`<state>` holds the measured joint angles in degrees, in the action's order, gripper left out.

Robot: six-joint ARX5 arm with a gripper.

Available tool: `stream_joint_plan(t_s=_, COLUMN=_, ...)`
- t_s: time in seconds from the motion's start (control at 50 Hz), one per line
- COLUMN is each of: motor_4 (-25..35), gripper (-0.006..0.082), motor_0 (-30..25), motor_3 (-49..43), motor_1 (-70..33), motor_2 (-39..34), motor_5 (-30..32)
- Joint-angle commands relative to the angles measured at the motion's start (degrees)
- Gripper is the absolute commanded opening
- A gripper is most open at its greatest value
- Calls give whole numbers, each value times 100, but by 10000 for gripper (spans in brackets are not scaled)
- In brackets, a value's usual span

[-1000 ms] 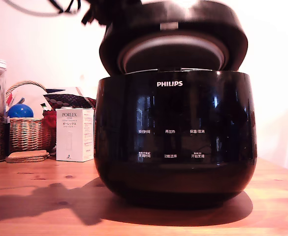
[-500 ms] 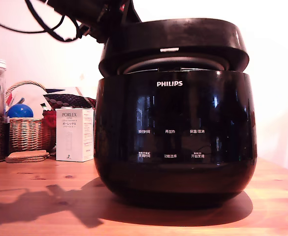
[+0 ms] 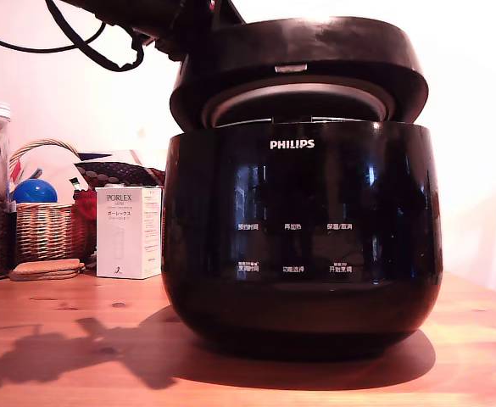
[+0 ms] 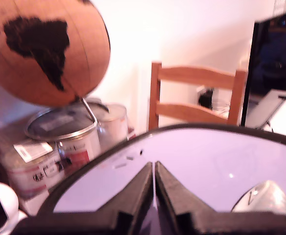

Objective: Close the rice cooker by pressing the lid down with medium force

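On the desk (image 3: 61, 339) sits the rice cooker (image 3: 303, 246). Its lid (image 3: 298, 72) has sprung up from half a second ago, the gap wider: unlatched, so it needs another press. The end effector (image 4: 154, 188) rests closed on the lid.

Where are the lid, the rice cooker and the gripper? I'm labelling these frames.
lid (image 3: 315, 51): exterior view, its black outer shell.
rice cooker (image 3: 303, 237): exterior view, its front wall.
gripper (image 4: 154, 169): wrist view, between its fingertips.
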<state>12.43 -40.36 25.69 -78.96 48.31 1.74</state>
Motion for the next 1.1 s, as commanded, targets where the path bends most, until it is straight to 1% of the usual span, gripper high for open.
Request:
stream_joint_plan(t_s=0.0, motor_4=15, gripper=-21, motor_0=-26, motor_3=13, motor_1=-37, motor_2=-247, motor_5=42)
stream_joint_plan(t_s=0.22, motor_4=17, gripper=-21, motor_0=-149, motor_3=203, motor_1=-282, motor_2=-310, motor_5=24)
stream_joint_plan(t_s=0.48, motor_4=13, gripper=-21, motor_0=-509, motor_3=562, motor_1=-726, motor_2=-339, motor_5=59)
stream_joint_plan(t_s=0.58, motor_4=-173, gripper=-21, motor_0=-595, motor_3=844, motor_1=-809, motor_2=-555, motor_5=92)
stream_joint_plan(t_s=0.66, motor_4=-387, gripper=-21, motor_0=-592, motor_3=1279, motor_1=-809, motor_2=-855, motor_5=85)
stream_joint_plan(t_s=0.68, motor_4=-437, gripper=-21, motor_0=-588, motor_3=1375, motor_1=-809, motor_2=-925, motor_5=-26)
stream_joint_plan(t_s=0.78, motor_4=-492, gripper=-21, motor_0=-511, motor_3=1735, motor_1=-809, motor_2=-1235, motor_5=-107)
stream_joint_plan(t_s=0.94, motor_4=-544, gripper=-21, motor_0=-483, motor_3=2052, motor_1=-811, motor_2=-1567, motor_5=-179)
stream_joint_plan(t_s=1.08, motor_4=-540, gripper=-21, motor_0=-463, motor_3=2068, motor_1=-855, motor_2=-1620, motor_5=-177)
